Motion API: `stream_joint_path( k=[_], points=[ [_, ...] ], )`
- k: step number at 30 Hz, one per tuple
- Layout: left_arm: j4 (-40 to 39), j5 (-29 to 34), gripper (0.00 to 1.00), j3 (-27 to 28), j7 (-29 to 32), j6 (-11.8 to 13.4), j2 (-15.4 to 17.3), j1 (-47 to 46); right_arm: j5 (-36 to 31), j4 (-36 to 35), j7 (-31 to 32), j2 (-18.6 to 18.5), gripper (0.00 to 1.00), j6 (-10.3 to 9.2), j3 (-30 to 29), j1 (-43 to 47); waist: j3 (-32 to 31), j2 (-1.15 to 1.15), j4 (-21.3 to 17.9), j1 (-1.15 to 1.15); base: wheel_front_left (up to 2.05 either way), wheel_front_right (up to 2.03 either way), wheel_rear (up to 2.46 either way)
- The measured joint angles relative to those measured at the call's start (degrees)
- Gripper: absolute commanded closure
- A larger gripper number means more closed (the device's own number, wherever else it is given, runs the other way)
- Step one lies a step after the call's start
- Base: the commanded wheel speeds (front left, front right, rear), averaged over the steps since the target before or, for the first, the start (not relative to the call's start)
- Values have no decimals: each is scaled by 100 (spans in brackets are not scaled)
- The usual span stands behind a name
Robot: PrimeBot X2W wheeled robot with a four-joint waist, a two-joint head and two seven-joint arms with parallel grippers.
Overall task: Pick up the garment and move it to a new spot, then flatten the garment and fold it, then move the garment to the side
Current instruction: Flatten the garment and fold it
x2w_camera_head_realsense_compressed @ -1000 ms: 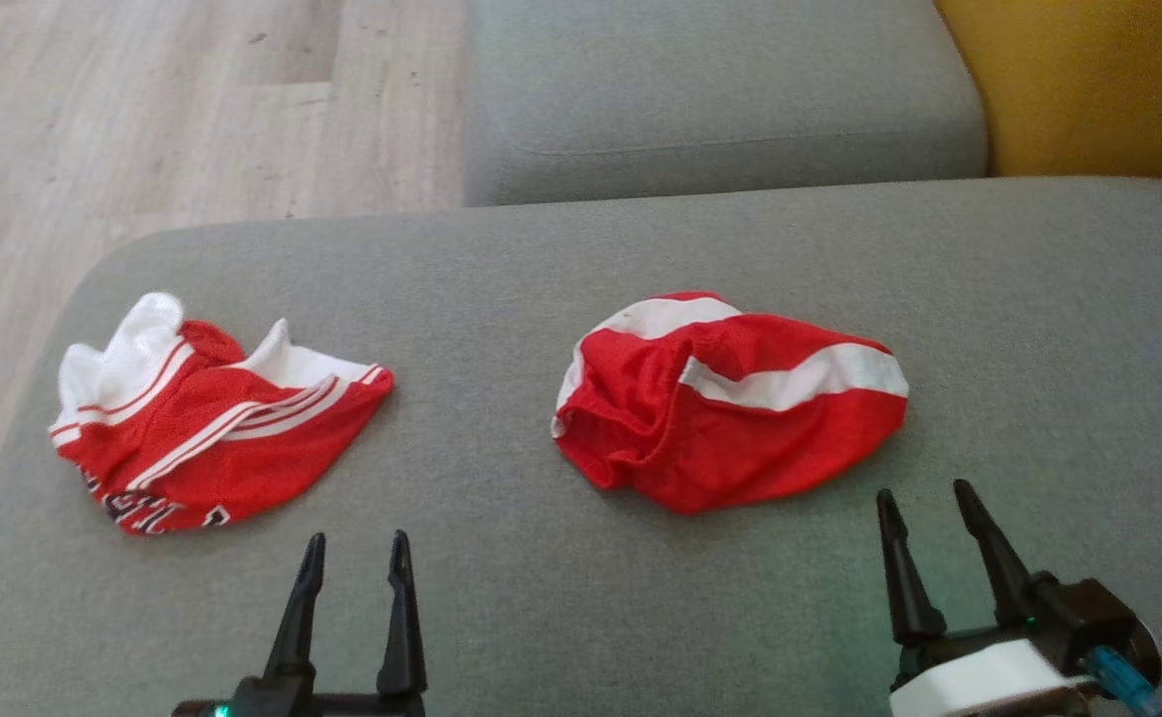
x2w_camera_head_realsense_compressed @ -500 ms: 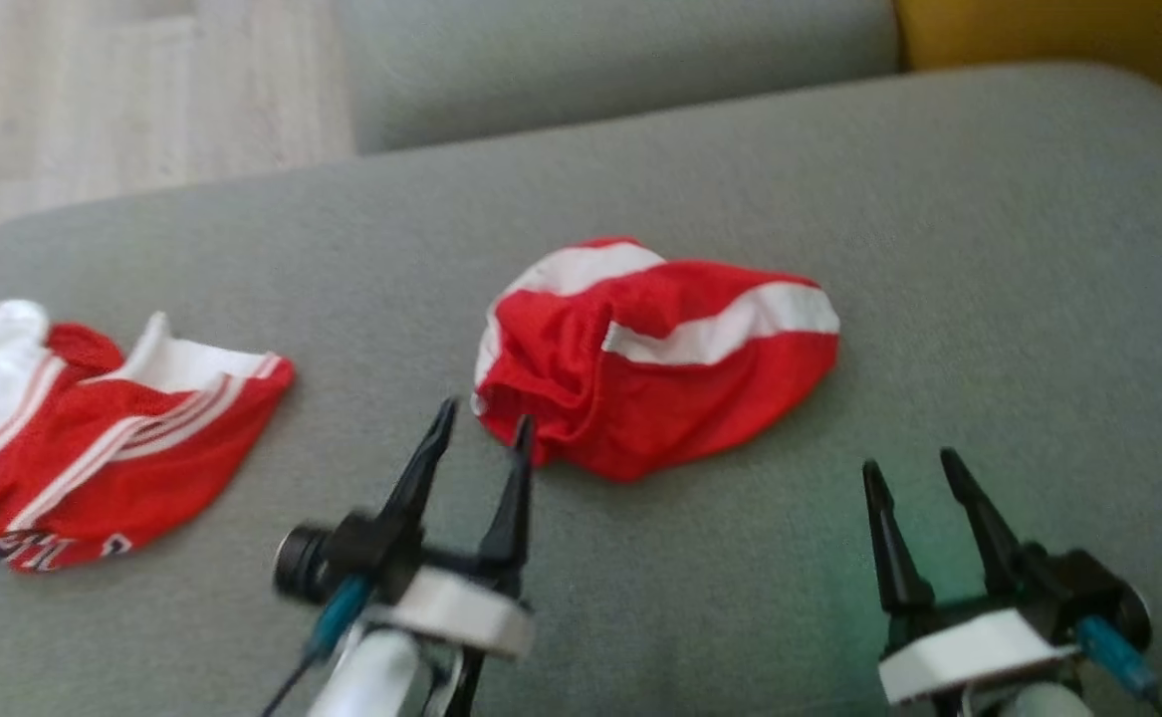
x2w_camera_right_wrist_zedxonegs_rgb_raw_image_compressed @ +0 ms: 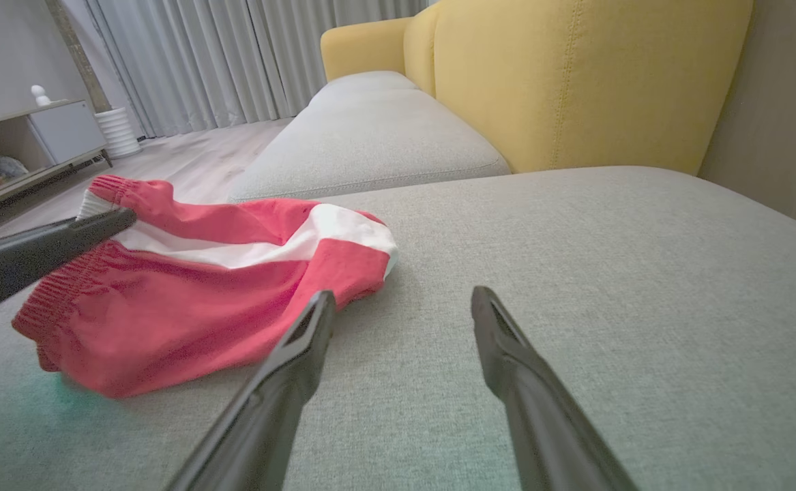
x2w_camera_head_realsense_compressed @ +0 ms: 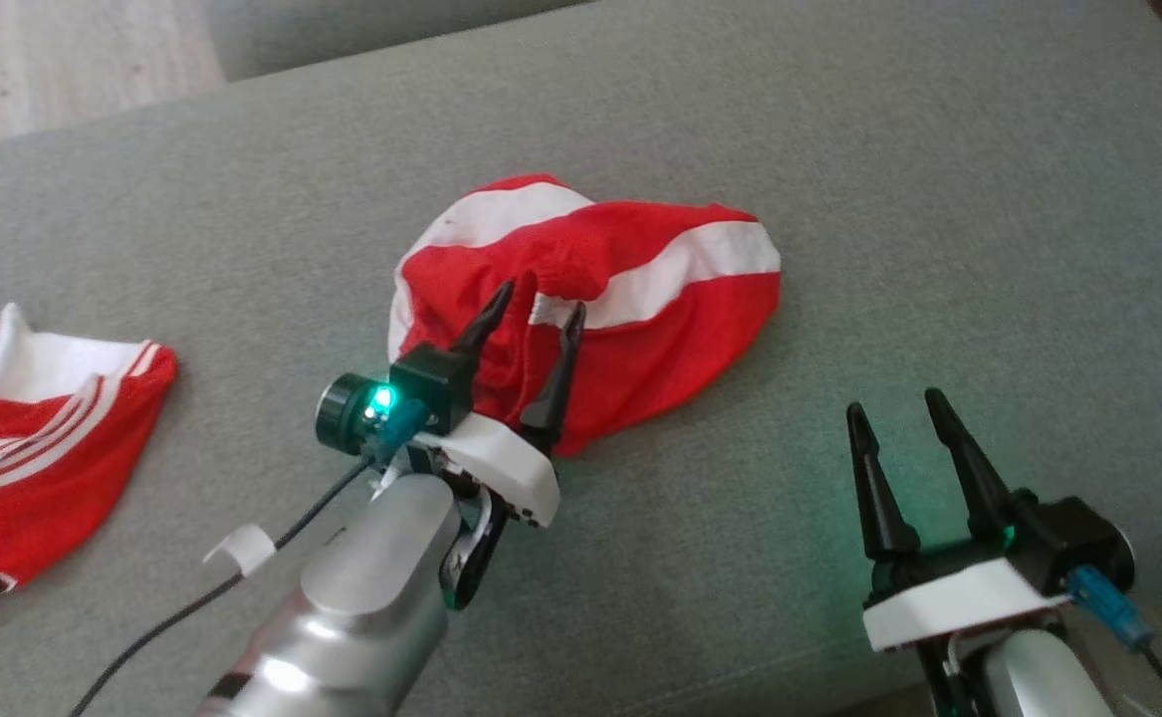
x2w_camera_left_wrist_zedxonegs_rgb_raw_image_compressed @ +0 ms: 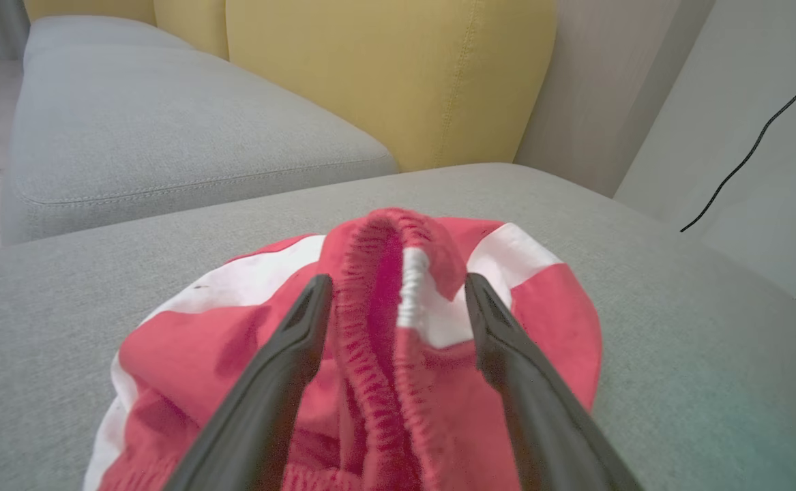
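**Left gripper now over the red shorts, fingers spread**

Since half a second ago the left gripper [x2w_camera_head_realsense_compressed: 541, 299] has gone from the near left edge of the garment [x2w_camera_head_realsense_compressed: 660, 329] to a place above it, its tips now over the red cloth. The head camera has also swung, so the shift of the cushion and clothes across the view is not their own.

The garment, red shorts with a broad white stripe, lies crumpled on the grey sofa cushion [x2w_camera_head_realsense_compressed: 939, 199], near its middle. In the left wrist view the two dark fingers [x2w_camera_left_wrist_zedxonegs_rgb_raw_image_compressed: 282, 368] stand apart on either side of a raised fold of the elastic waistband [x2w_camera_left_wrist_zedxonegs_rgb_raw_image_compressed: 377, 286], and neither finger has closed against it.

The right gripper [x2w_camera_head_realsense_compressed: 894, 401] hangs low over bare cushion, to the right of the shorts and nearer the robot, clear of the cloth, its fingers likewise apart and holding nothing.

A second red and white garment [x2w_camera_head_realsense_compressed: 33, 448] lies well apart at the left edge of the cushion. A yellow backrest [x2w_camera_left_wrist_zedxonegs_rgb_raw_image_compressed: 398, 75] rises behind the seat.
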Motion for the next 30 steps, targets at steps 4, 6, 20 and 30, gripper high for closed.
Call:
stream_joint_path(
  k=[4,6,20,30],
  points=[
    [321,-223,58,-209,0,125,-1,-211,41,2,0,0,0,0,22,-159,100,0,-135,0,0,0,0],
    [344,-291,100,-308,0,155,4,-237,53,5,0,0,0,0,22,-162,108,0,-176,0,0,0,0],
    [-2167,-65,100,-338,-13,257,-7,-818,105,105,0,0,0,0,-74,116,-599,0,-129,-2,0,0,0],
    [-1205,-951,100,-152,322,510,349,1109,80,160,0,0,0,0,-236,396,-894,0,294,-2,0,0,0]
  ],
)
